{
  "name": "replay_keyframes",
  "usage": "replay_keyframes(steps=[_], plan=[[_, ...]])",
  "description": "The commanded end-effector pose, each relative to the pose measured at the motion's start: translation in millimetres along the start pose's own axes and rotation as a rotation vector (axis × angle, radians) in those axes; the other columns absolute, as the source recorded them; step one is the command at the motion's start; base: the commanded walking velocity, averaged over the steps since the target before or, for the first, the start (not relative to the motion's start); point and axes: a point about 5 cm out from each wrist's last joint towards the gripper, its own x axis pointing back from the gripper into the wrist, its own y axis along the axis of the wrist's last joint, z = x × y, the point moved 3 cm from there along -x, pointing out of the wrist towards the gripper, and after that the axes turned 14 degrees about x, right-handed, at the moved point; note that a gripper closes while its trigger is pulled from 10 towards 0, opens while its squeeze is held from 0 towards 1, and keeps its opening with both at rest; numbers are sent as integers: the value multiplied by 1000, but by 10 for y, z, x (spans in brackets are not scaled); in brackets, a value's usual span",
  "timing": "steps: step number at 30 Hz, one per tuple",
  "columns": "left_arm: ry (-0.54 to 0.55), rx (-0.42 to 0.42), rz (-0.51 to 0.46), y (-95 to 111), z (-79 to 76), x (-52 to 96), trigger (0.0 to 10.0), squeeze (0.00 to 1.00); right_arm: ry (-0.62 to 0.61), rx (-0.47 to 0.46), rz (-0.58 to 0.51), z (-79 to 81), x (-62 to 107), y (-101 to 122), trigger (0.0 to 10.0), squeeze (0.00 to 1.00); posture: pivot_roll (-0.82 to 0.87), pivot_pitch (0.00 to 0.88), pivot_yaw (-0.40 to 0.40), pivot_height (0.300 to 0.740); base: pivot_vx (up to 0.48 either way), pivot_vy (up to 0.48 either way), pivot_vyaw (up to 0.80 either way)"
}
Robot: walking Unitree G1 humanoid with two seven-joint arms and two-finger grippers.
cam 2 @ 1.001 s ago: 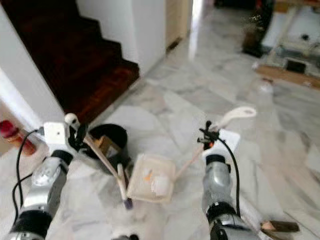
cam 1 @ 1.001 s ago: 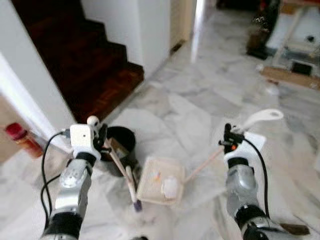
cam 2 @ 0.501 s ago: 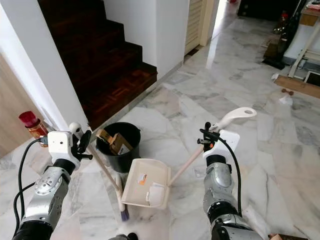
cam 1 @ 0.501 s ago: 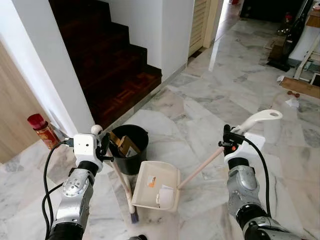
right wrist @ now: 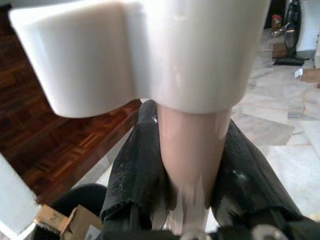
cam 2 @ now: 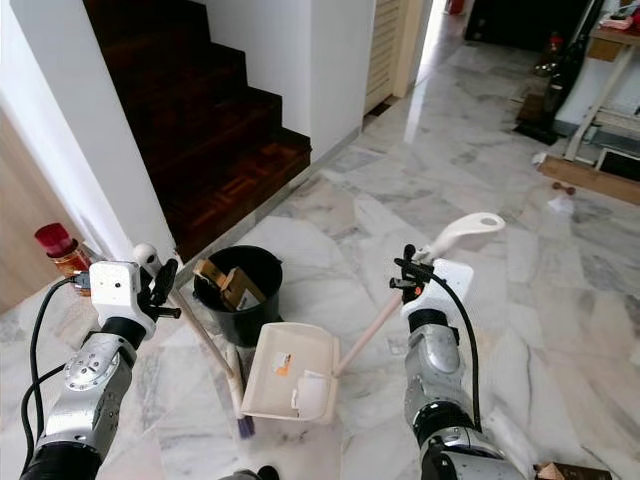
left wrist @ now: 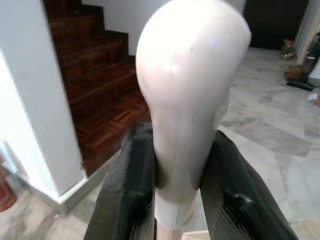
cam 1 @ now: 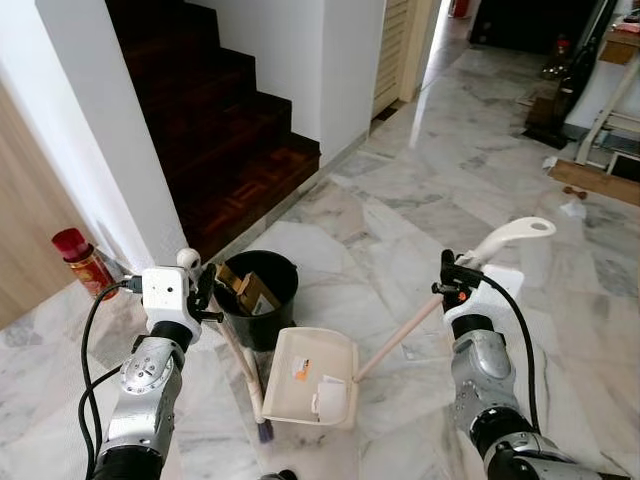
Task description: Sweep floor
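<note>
My left gripper [cam 1: 203,292] is shut on the top of a small broom's handle [cam 1: 232,350]; the broom slants down to purple bristles [cam 1: 264,431] on the marble floor. My right gripper [cam 1: 450,281] is shut on the pink handle [cam 1: 400,337] of a cream dustpan [cam 1: 310,376], just below its white grip [cam 1: 508,238]. The pan rests on the floor between my arms and holds a crumpled white scrap [cam 1: 328,396] and a small orange bit [cam 1: 301,368]. In the wrist views the black fingers [left wrist: 131,185] clamp the broom's white knob [left wrist: 190,85], and the other fingers [right wrist: 140,165] clamp the pan's shaft [right wrist: 192,150].
A black bin [cam 1: 257,297] with cardboard in it stands just behind the dustpan. Dark wooden stairs [cam 1: 215,130] rise at the left behind a white wall. A red-capped bottle [cam 1: 82,262] stands by the wall at far left. Furniture legs and clutter [cam 1: 590,120] lie far right.
The camera has swung and steadied, bringing the stairs and red bottle fully into sight. Both grippers keep their hold; broom and dustpan stay in much the same place before me.
</note>
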Motion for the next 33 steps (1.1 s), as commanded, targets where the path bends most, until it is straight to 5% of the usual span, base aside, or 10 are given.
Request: replay_keyframes(steps=[1, 18, 33], plan=[[5, -25, -47, 128, 19, -33, 10000, 0, -3, -3, -65, 4, -98, 182, 10000, 0, 69, 0, 22, 740, 0, 0, 800], [45, -27, -72, 251, 109, -45, 10000, 0, -11, -37, -42, 43, -96, 149, 10000, 0, 86, 47, 27, 740, 0, 0, 71], [55, -24, -46, 230, 102, -64, 10000, 0, -25, -13, -18, 23, -74, 103, 10000, 0, 87, 64, 38, 740, 0, 410, 0]])
